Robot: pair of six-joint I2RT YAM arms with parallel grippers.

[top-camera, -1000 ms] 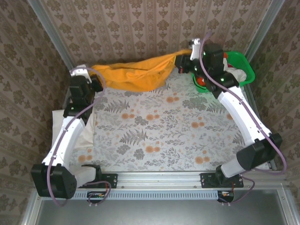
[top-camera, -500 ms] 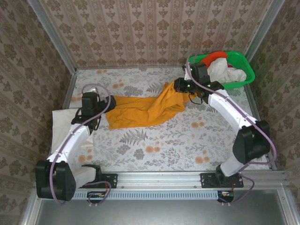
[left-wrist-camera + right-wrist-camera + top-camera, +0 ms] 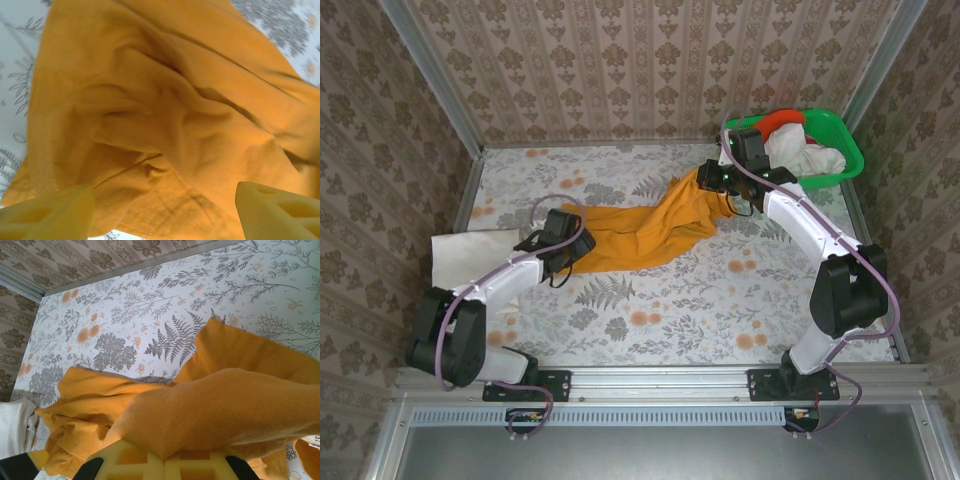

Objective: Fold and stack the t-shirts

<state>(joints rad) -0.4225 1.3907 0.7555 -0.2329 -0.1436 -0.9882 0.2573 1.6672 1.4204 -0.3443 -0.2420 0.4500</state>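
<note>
Since the floral-print surface (image 3: 720, 300) takes up most of the overhead view, I'll start there: it's a pale cloth with fern and orange blossom prints, boxed in by patterned walls. Next biggest is the amber-orange t-shirt (image 3: 640, 232), which lies crumpled in a long diagonal band across the middle of the surface. Its lower left end is bunched up flat, and its upper right end is pulled up off the cloth toward the far right corner. Over in that corner sits the green basket (image 3: 852, 152), with a white t-shirt (image 3: 807, 157) heaped inside it and a red-orange t-shirt (image 3: 782, 121) poking up at its back rim. On the opposite side, at the left edge of the surface, there's a flat white cloth (image 3: 470, 256), well apart from the orange shirt; I can't tell from here whether it's a shirt. Now the arms. My left hand (image 3: 563, 238) is down at the bunched left end of the orange shirt, and on its wrist cam the yellow fingers (image 3: 47, 215) stand wide apart with wrinkled orange fabric spread between and beyond them. It isn't holding anything, as far as I can see. My right hand (image 3: 713, 180) is just left of the basket, clamped tight on the raised end of the orange shirt. Its wrist cam shows a thick fold of fabric draped over the closed fingers (image 3: 150, 460).
</note>
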